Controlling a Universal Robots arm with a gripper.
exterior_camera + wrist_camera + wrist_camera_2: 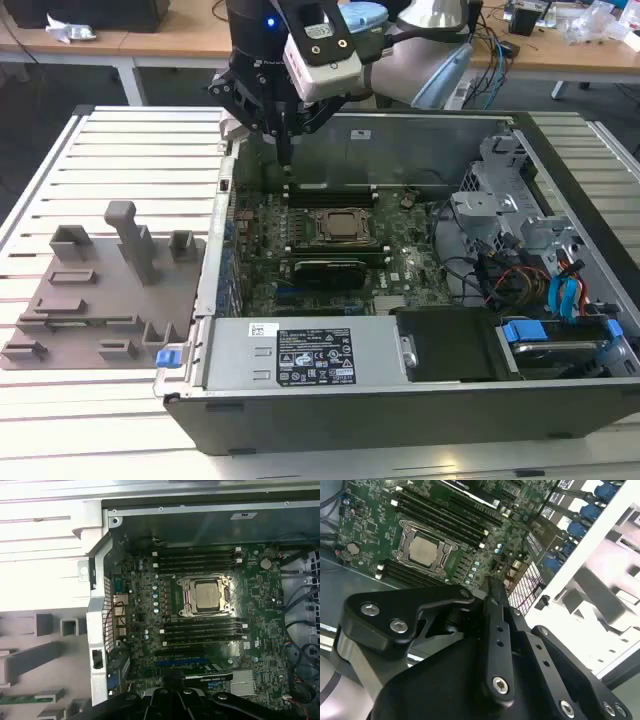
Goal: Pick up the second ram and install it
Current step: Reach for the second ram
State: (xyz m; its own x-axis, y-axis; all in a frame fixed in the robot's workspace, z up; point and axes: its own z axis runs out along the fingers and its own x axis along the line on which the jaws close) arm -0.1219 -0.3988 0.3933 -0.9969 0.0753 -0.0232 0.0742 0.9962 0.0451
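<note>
Presently, item of concern: the second ram (19, 698), a slim green stick lying flat in a slot of the grey fixture (110, 300); location: outside the computer case (400, 420), fixture and case standing side by side on the slatted surface (130, 150); position relative to the case: on the exterior view's left of it, with the case's side wall (213, 260) between the stick and the motherboard (145, 580); long axis: judged from the first wrist view, roughly parallel to the memory slots (197, 560) on that board; tool: gripper (286, 152), poised over the far corner of the case interior on the exterior view's left, above the board's edge near the side wall, touching nothing that can be made out; jaws: pressed together with nothing seen between them, the second wrist view showing the fingers (492, 615) meeting in one dark line; bearing: the ram lies away from the jaws toward the exterior view's left and nearer that camera, well apart, on the other side of the wall; CPU socket (206, 595): square, metal-framed, with slot banks along two opposite sides, the jaws hanging off to one side of it and not over it; status, as a judgement: the stick is not yet grasped and sits in its fixture slot, so the pick-up part of the task stands undone.
</note>
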